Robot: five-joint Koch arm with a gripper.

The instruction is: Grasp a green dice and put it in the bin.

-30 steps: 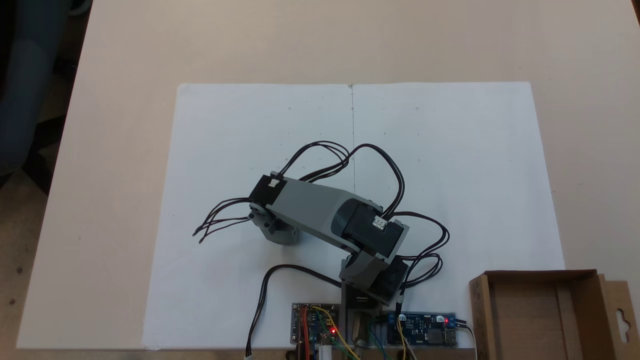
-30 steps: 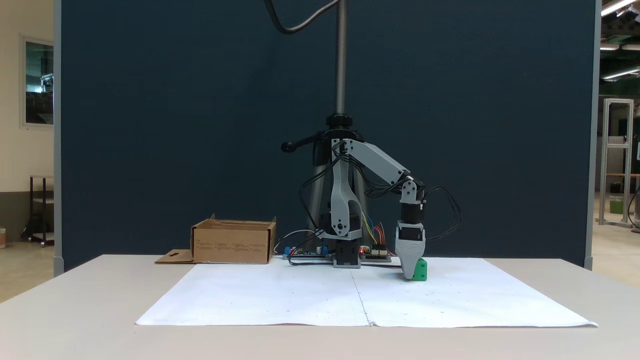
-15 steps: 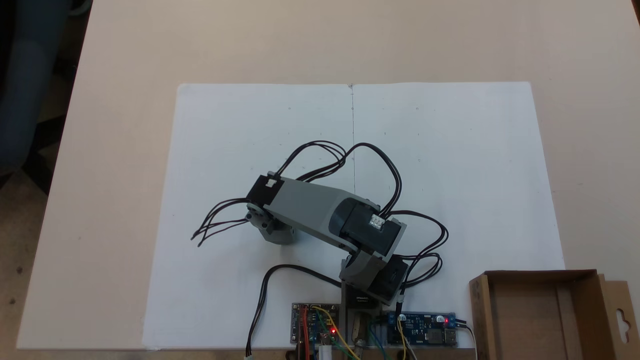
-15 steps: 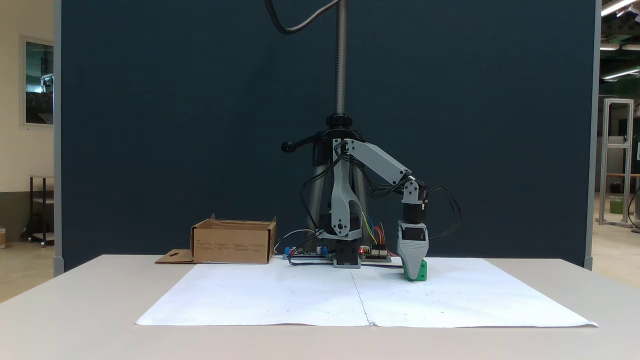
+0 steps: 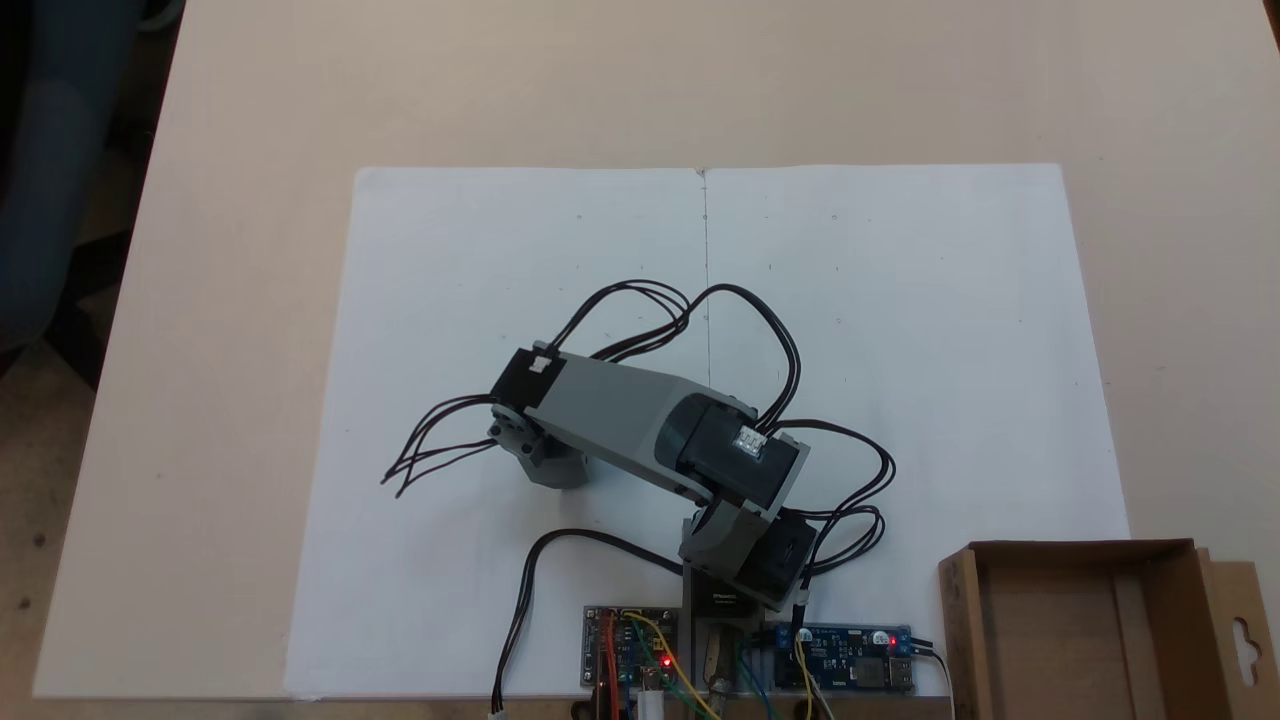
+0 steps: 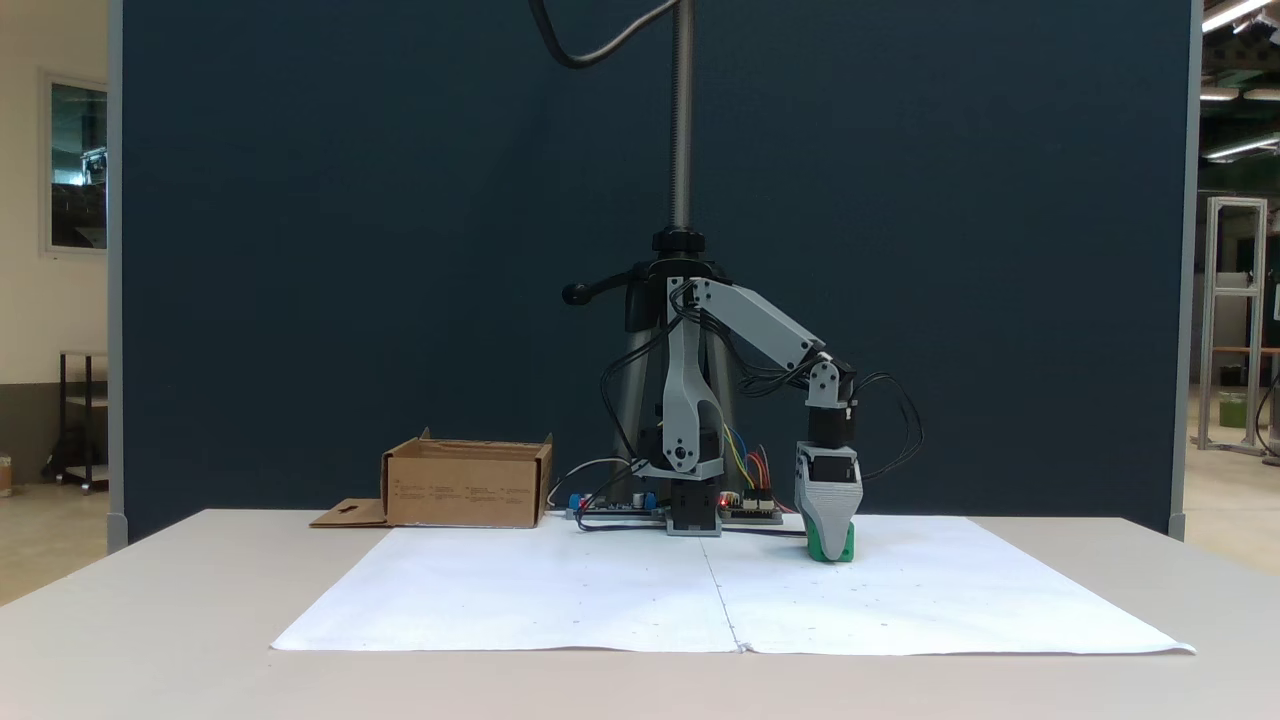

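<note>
Over the last second, the gripper (image 6: 829, 545) has been kept down at the green dice (image 6: 838, 545), which sits on the white paper sheet (image 6: 560, 600) to the right of the arm's base in the fixed view from the front. A second ago a fair part of the cube's right side was shown beyond the grey jaw; now less of it is seen, mostly a green strip at the right edge and along the bottom. In the fixed view from above, the wrist (image 5: 535, 455) has been shifted slightly leftward. It is judged that the grasp is being set up but not yet proven, since the dice rests on the sheet and has not been lifted.

Whether the jaws are apart or clamped on the cube cannot be told: from the front one jaw lies before the other, and from above the fingertips and the dice are covered by the forearm. The pips cannot be made out. The bin (image 6: 465, 487) stands well apart on the counter (image 6: 150, 600), at the left of the base in the front view; its near edge is cut off from above (image 5: 1080, 620).
</note>
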